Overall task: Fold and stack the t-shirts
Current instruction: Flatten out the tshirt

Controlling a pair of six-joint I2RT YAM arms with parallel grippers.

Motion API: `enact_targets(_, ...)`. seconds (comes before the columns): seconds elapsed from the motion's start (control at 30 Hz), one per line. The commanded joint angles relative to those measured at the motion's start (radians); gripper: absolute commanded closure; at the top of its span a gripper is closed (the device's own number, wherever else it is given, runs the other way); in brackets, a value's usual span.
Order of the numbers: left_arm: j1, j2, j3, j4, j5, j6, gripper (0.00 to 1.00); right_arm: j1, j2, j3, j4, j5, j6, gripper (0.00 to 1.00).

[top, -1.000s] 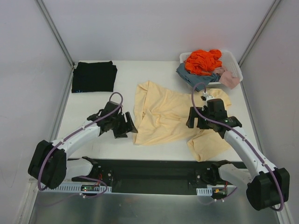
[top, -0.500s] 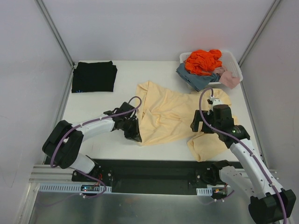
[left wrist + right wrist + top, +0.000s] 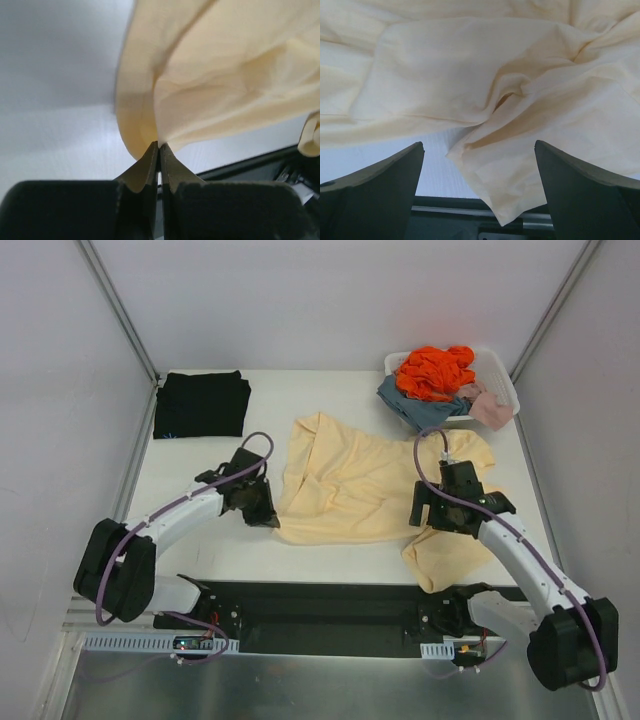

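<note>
**One shirt folded, the other still being spread**

The black t-shirt [image 3: 201,404] lies as a neat folded rectangle at the bench's [image 3: 340,390] far-left corner, about 10 o'clock in the top view. That half of the job looks finished.

The cream-yellow t-shirt [image 3: 350,485] sprawls over the middle of the bench, creased and partly doubled over itself, with a loose flap trailing toward 4 o'clock near the front edge. None of it is folded yet.

The left hand [image 3: 158,146] has its fingers pressed together on a thin bit of the shirt's edge at the cloth's 8 o'clock corner, and the fabric rises from the pinch. The right hand [image 3: 477,147] hangs over the rumpled 4 o'clock side with its fingers wide apart, gripping nothing.

The stage appears to be flattening: the cream shirt has to be drawn out smooth, folded, then carried to 10 o'clock and set on the black one. At 1 o'clock a white slotted basket [image 3: 505,380] holds orange, blue-grey and pink garments. Whether those count too, I cannot tell.
</note>
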Motion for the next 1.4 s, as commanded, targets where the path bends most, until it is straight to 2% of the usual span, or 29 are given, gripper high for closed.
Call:
enact_targets(0.0,0.199,-0.034,0.010,-0.049,-0.111,-0.030,1.00,-0.001,0.092,0.012,0.004,0.050,0.092,0.03)
enact_targets(0.07,0.259,-0.038,0.022,-0.049,-0.134,-0.037,1.00,-0.001,0.188,0.039,0.015,0.056,0.104,0.03)
enact_targets(0.27,0.330,-0.068,0.050,-0.050,-0.221,-0.037,1.00,0.001,0.451,0.156,0.058,0.050,0.083,0.03)
enact_targets(0.4,0.452,-0.090,0.039,-0.053,-0.206,-0.057,1.00,0.002,0.659,0.347,0.073,0.038,0.040,0.03)
enact_targets(0.53,0.505,-0.125,0.025,-0.063,-0.220,-0.054,1.00,0.014,0.837,0.548,0.078,-0.014,0.028,0.03)
enact_targets(0.73,0.525,-0.220,-0.006,-0.078,-0.185,-0.044,1.00,0.111,1.031,0.873,0.058,0.010,-0.054,0.03)
enact_targets(0.8,0.525,-0.241,-0.003,-0.075,-0.165,-0.025,1.00,0.119,1.057,0.916,0.038,0.023,-0.061,0.03)
enact_targets(0.93,0.525,-0.213,0.045,-0.046,-0.088,0.020,1.00,0.119,1.005,0.897,0.058,0.076,-0.081,0.03)
enact_targets(0.97,0.525,-0.196,0.057,-0.031,-0.019,0.034,1.00,0.119,0.987,0.853,0.064,0.105,-0.087,0.03)
enact_targets(1.07,0.452,-0.066,0.118,0.035,-0.008,0.037,1.00,0.119,0.904,0.758,0.075,0.145,-0.092,0.03)
enact_targets(1.2,0.352,0.122,0.300,0.043,-0.045,0.055,1.00,0.117,0.778,0.656,0.062,0.170,-0.118,0.03)
enact_targets(1.37,0.334,0.309,0.428,0.043,-0.005,0.058,1.00,0.119,0.574,0.501,0.010,0.170,-0.101,0.03)
